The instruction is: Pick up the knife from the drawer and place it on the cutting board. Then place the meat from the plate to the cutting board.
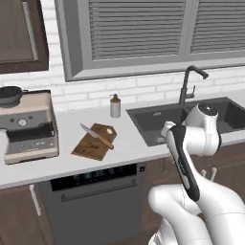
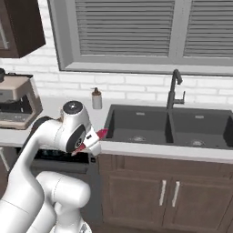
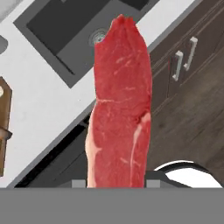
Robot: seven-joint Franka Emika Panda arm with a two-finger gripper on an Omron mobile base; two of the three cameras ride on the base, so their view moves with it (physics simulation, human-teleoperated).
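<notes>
My gripper is closed partway on the meat, holding its near end so that the long red-pink strip sticks out ahead of my hand. In the hand view it hangs over the counter edge, with the dark sink beyond it and a sliver of the cutting board at the left edge. In the right base view a bit of red meat shows just past my wrist, at the front edge of the counter, left of the sink basin.

The knife already lies across the cutting board, blade toward the back left, so I judge the first half of the task done and the carry of the meat to be the step in hand. The board sits well to the left of my hand, between the coffee machine and the sink, with a soap dispenser behind it.

To do this well, I should keep my grip as it is and travel left over the counter with the strip lifted clear of the surface, since a loose hanging end could drag or catch on the board's edge. The knife takes up the board's middle, so I would aim for the bare wood on the near side of the blade, come down low before opening, and let the strip settle flat, not drop it from height.
</notes>
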